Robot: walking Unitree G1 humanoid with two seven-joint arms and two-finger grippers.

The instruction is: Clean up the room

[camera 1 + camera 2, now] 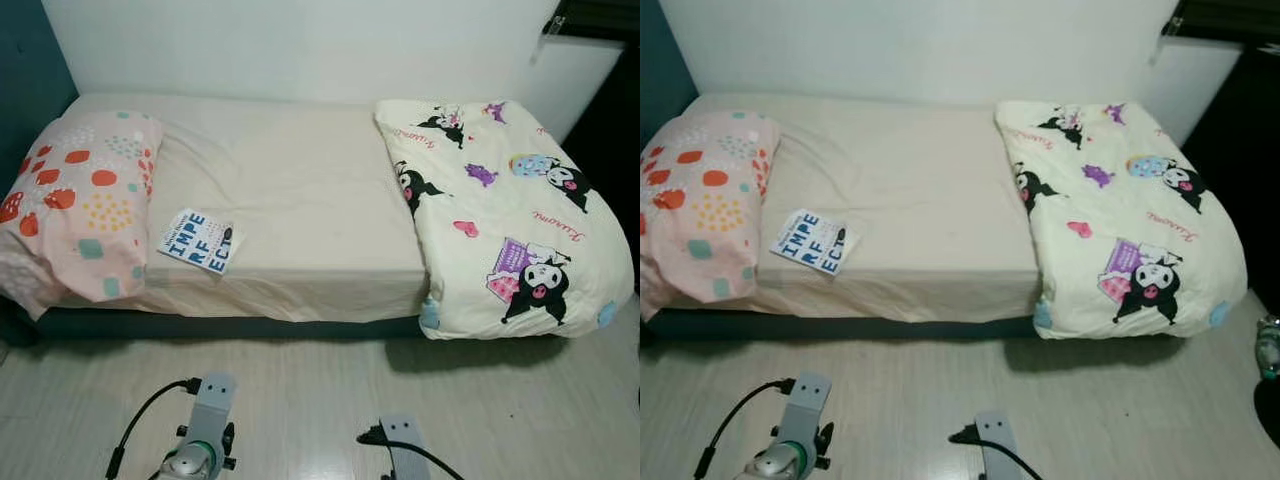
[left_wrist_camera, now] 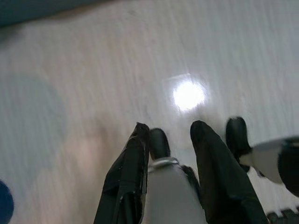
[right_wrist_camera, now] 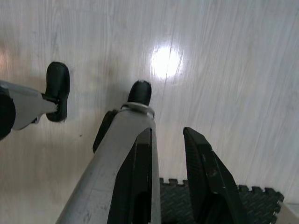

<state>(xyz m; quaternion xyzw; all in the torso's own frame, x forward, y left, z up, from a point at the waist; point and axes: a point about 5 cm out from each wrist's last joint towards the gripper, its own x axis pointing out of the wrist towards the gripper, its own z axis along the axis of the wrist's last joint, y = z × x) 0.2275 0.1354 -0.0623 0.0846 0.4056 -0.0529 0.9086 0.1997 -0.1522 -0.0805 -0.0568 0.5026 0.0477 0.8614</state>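
Your left hand (image 2: pixel 170 133) | hangs over pale floor (image 2: pixel 93 93), fingers narrowly parted, holding nothing | right hand (image 3: pixel 168 140) same | bed (image 1: pixel 300 190): book (image 1: pixel 196 240) near front edge, just beside spotted pillow (image 1: pixel 75 200) | cartoon duvet (image 1: pixel 510 215) bunched at right end

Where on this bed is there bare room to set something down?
The cream sheet is bare between the book and the folded cartoon quilt. The pillow takes the head end and the quilt the foot end.
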